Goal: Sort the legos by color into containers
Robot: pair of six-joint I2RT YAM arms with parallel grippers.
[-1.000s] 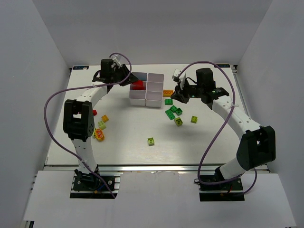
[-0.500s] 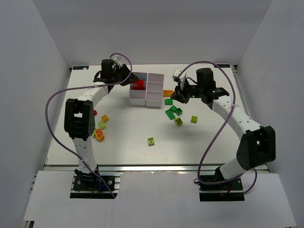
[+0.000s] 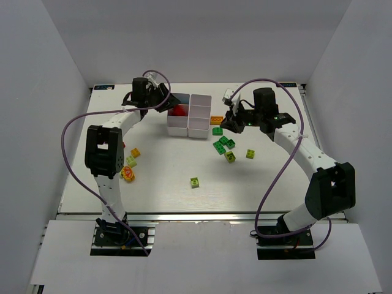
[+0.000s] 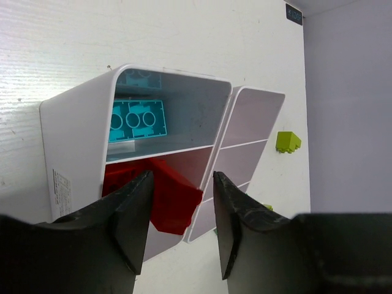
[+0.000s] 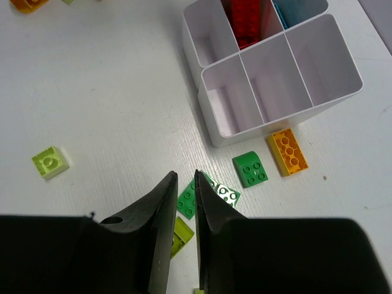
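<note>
Left wrist view: red brick (image 4: 174,199) lower part hidden behind left tool (image 4: 182,184) fingers. Tray (image 4: 73,141) near rows lost behind same fingers toward 6 o'clock.
Right wrist view: orange brick (image 5: 27,5) cut by edge at 11 o'clock. Light blue brick (image 5: 300,9) cut at 1 o'clock. Dark green brick (image 5: 187,199) and lime brick (image 5: 182,231) half covered by right tool (image 5: 185,177) at 6 o'clock.

White table (image 3: 159,196), viewed from above. At 12 o'clock stands a white six-compartment tray (image 3: 199,132), with an orange brick (image 3: 216,120) just beside its 3 o'clock wall. Dark green bricks (image 3: 223,143) and lime bricks (image 3: 250,154) lie toward 3 o'clock, a single lime brick (image 3: 194,182) at 6 o'clock, and a mixed brick cluster (image 3: 130,162) at 9 o'clock.
</note>
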